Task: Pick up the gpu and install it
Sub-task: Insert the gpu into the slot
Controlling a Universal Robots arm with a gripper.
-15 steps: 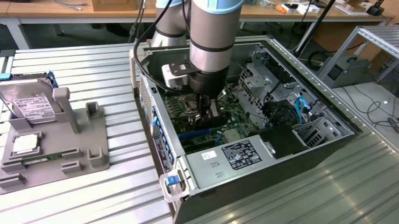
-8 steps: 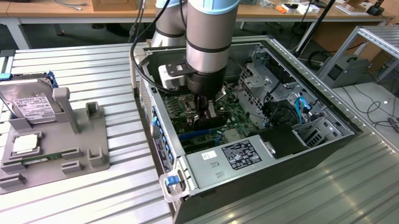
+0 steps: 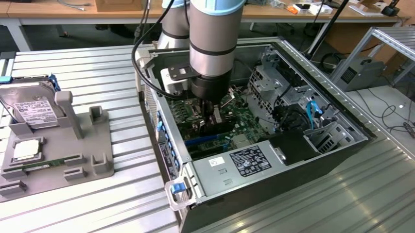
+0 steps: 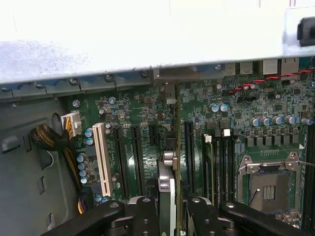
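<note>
My gripper pinching gpu edge-on, fingers either side of card's upper edge. Gpu down inside open computer case, standing upright over motherboard, between black expansion slots (seated or not, cannot tell). Judged light, stiff, thin, fragile: hold by board edges, keep off components, no twisting. My arm near vertical, wrist pointing straight down into case.

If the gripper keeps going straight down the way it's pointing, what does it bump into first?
Probably the motherboard. The gripper points down into the open computer case, holding the gpu on edge between its fingers, so the card's lower edge likely meets the slots first; the gap is unclear.
</note>
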